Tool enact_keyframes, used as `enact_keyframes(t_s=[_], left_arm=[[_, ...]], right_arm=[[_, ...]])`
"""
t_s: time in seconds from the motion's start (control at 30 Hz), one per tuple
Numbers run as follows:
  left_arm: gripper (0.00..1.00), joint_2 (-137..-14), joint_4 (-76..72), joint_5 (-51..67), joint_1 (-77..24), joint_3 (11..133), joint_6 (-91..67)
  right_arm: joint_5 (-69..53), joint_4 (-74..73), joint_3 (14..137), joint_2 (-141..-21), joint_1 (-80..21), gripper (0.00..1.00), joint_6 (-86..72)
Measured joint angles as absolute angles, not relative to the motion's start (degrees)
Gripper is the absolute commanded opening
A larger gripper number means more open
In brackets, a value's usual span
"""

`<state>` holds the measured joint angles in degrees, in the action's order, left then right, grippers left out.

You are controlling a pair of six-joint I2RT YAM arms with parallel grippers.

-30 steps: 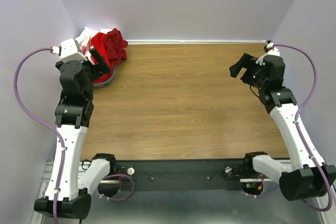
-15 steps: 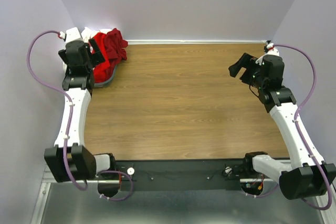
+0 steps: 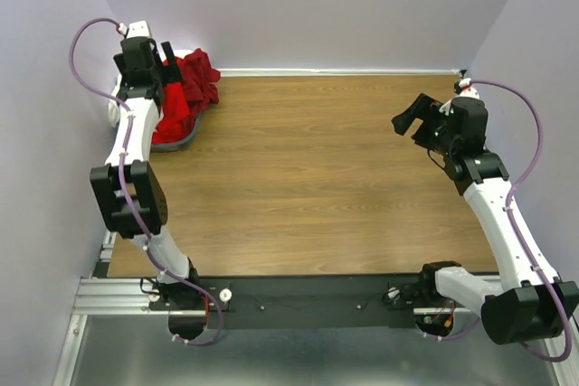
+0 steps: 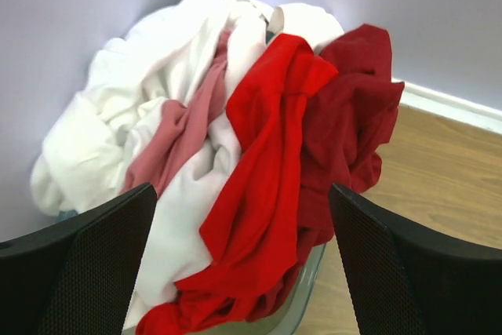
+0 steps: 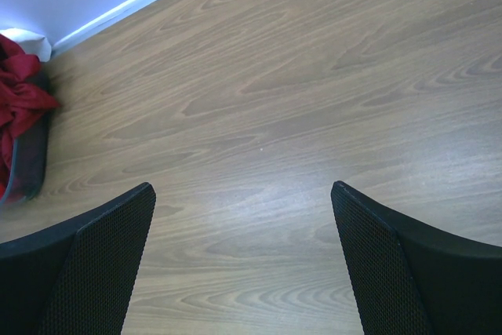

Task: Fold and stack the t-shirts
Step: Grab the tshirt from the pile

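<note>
Top external view: T-shirts heaped at table's 10 o'clock corner, both pincers spread

A wood-grain table (image 3: 317, 178) fills the top external view, walled in pale lilac on three sides. The left arm (image 3: 127, 196) stretches from its base at 7 o'clock along the table's left edge to the 10 o'clock corner. The right arm (image 3: 502, 223) rises from 5 o'clock and bends inward near 2 o'clock. The t-shirts (image 3: 185, 88) lie unfolded in one crumpled heap in that 10 o'clock corner, piled in a shallow basket (image 3: 181, 140) against the walls (only its near rim shows).

In the left wrist view, the white shirt (image 4: 110, 123) takes the heap's 9 o'clock side, with a pink cloth (image 4: 176, 139) tucked into its folds. The bright red shirt (image 4: 271, 186) drapes down the middle toward 6 o'clock. The maroon shirt (image 4: 357, 107) bunches at 3 o'clock, touching the red one.

The left gripper (image 4: 241, 192) hangs over the heap, jaws spread wide, with the bright red shirt framed between them. Whether its fingers touch cloth cannot be told. The right gripper (image 5: 241, 187) is likewise spread wide above the tabletop, well apart from the heap, which sits at 9 o'clock in its own wrist view.
</note>
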<state>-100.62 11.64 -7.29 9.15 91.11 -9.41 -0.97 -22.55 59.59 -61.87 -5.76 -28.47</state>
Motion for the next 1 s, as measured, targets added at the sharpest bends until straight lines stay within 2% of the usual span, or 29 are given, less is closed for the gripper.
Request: enact_keyframes(t_s=[0.23, 0.37, 0.47, 0.5, 0.57, 0.6, 0.63, 0.8, 1.0], left_arm=[[0.98, -110.7, 13.0, -5.0, 9.3, 98.3, -9.0], [0.91, -114.7, 13.6, -4.1, 9.3, 101.1, -9.0], [0.79, -116.7, 14.1, -3.9, 9.3, 102.9, -8.8], [0.70, -117.2, 14.4, -3.8, 9.3, 103.3, -8.8], [0.61, -117.6, 14.7, -3.8, 9.3, 103.7, -8.6], [0.51, -117.8, 14.7, -3.8, 9.3, 103.9, -8.7], [0.46, -118.0, 14.9, -3.8, 9.3, 104.1, -8.7], [0.00, -118.9, 15.3, -3.7, 9.3, 104.6, -8.2], [0.00, -119.2, 16.9, -3.4, 9.4, 106.3, -8.3]], right_arm=[[-1.0, -22.5, 59.3, -61.4, -5.8, 1.00, -28.8], [-1.0, -22.5, 59.3, -61.4, -5.8, 1.00, -28.9], [-1.0, -22.5, 59.2, -61.6, -5.8, 1.00, -29.0], [-1.0, -22.5, 59.2, -61.7, -5.8, 1.00, -29.0], [-1.0, -22.5, 59.1, -62.0, -5.8, 1.00, -29.0], [-1.0, -22.5, 59.0, -62.2, -5.8, 1.00, -29.0], [-1.0, -22.5, 58.9, -62.4, -5.8, 1.00, -29.0], [-1.0, -22.5, 58.4, -63.2, -5.8, 1.00, -29.0], [-1.0, -22.5, 58.4, -63.8, -5.8, 1.00, -28.9]])
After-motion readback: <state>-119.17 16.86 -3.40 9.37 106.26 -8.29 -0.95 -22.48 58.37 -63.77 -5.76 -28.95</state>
